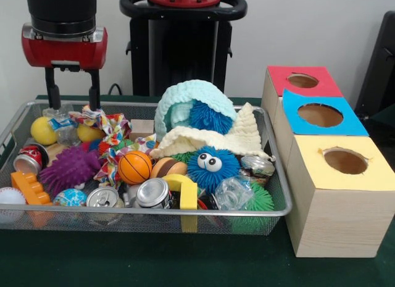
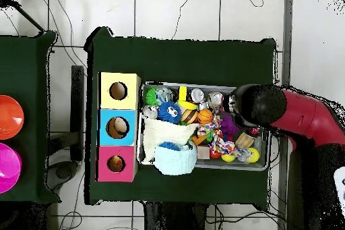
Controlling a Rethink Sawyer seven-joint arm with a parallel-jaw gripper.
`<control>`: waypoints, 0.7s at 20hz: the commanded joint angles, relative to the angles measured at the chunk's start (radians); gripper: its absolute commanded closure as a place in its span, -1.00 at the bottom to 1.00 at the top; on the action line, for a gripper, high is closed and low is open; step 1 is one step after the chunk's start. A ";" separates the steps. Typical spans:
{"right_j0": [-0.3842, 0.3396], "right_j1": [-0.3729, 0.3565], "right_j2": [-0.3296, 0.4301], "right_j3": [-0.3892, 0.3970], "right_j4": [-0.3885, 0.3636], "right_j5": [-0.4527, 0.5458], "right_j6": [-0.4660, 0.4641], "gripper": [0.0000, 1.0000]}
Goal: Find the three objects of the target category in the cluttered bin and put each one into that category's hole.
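My gripper hangs open over the near left part of the wire bin, its two black fingers apart with nothing between them. Just below lie a red can and a purple spiky ball. The bin also holds a yellow ball, a colourful cloth, a small basketball, a blue furry ball with eyes, silver cans and a mint knitted hat over a cream cloth. In the overhead view the red arm hides the gripper and the bin's right end.
Three wooden boxes with holes stand right of the bin: red top, blue top, yellow top. From above they lie left of the bin, with the yellow one uppermost. An orange brick and a white ball sit at the bin's near left.
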 commanded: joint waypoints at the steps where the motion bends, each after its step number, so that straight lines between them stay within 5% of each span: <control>1: -0.017 0.026 0.040 -0.033 -0.029 0.195 -0.090 -1.00; 5: -0.005 -0.017 0.028 0.049 -0.010 0.156 -0.033 -1.00; 14: 0.055 -0.101 -0.001 0.099 0.010 0.143 0.062 -1.00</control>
